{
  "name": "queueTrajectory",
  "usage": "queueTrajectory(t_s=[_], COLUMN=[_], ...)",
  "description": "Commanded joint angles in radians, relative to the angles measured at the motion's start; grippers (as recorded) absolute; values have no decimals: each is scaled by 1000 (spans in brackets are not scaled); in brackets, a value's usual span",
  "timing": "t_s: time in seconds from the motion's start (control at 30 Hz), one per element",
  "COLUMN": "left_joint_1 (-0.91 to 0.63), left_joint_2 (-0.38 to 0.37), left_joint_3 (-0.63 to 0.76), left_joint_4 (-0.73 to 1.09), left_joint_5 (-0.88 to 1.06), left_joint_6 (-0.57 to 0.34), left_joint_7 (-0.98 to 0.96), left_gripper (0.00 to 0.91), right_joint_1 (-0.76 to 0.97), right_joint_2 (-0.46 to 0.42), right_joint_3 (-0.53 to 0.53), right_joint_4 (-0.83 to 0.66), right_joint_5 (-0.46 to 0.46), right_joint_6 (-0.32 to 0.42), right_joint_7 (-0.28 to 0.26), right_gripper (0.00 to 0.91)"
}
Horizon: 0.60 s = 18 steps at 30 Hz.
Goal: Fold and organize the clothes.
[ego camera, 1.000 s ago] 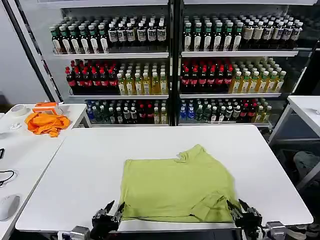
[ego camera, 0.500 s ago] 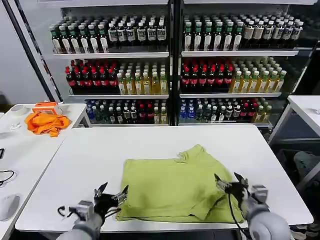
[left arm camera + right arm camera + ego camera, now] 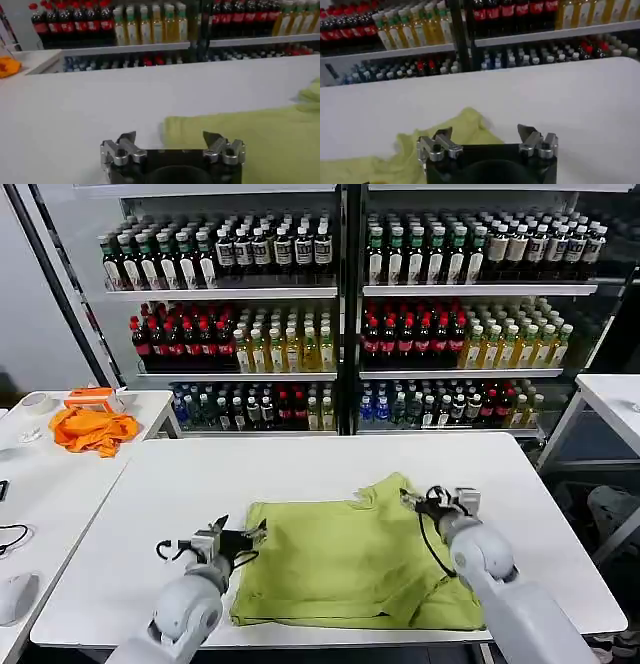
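The clothes are one light yellow-green T-shirt [image 3: 350, 559], lying folded and flat on the white table [image 3: 300, 469], with a raised bump at its far edge. My left gripper [image 3: 252, 538] hovers open at the shirt's left edge. In the left wrist view the left gripper [image 3: 170, 137] straddles the shirt's left edge. My right gripper [image 3: 415, 496] is open just above the far right part of the shirt, beside the bump. In the right wrist view the right gripper [image 3: 485, 132] sits over the cloth's rumpled tip [image 3: 465, 124].
Shelves of bottles [image 3: 330, 314] stand behind the table. On a side table to the left are an orange cloth [image 3: 93, 429], a tape roll [image 3: 38, 404] and a mouse [image 3: 17, 596]. Another white table [image 3: 615, 399] is at the right.
Both arms have come forward from the table's near edge. The left gripper moved to the shirt's left edge. The right gripper travelled over the shirt to its far right part.
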Motion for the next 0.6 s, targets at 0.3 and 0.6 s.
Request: queueTrajectory(t_s=[0.3, 0.6], left_joint_1=[-190, -144], left_joint_2=[-33, -23], left_joint_3=[45, 53], left_joint_4=[201, 167], left_joint_5=[-94, -110], left_joint_6=[13, 13], left_joint_7=[-23, -10], left_gripper=[907, 60], right_joint_1=[187, 124], right_joint_2=[81, 82], right_joint_3=[-111, -92], right_joint_4=[-224, -204], right_joint_5=[24, 11], right_joint_6=[-6, -5], right_joint_7=[30, 48], right_gripper=[867, 0])
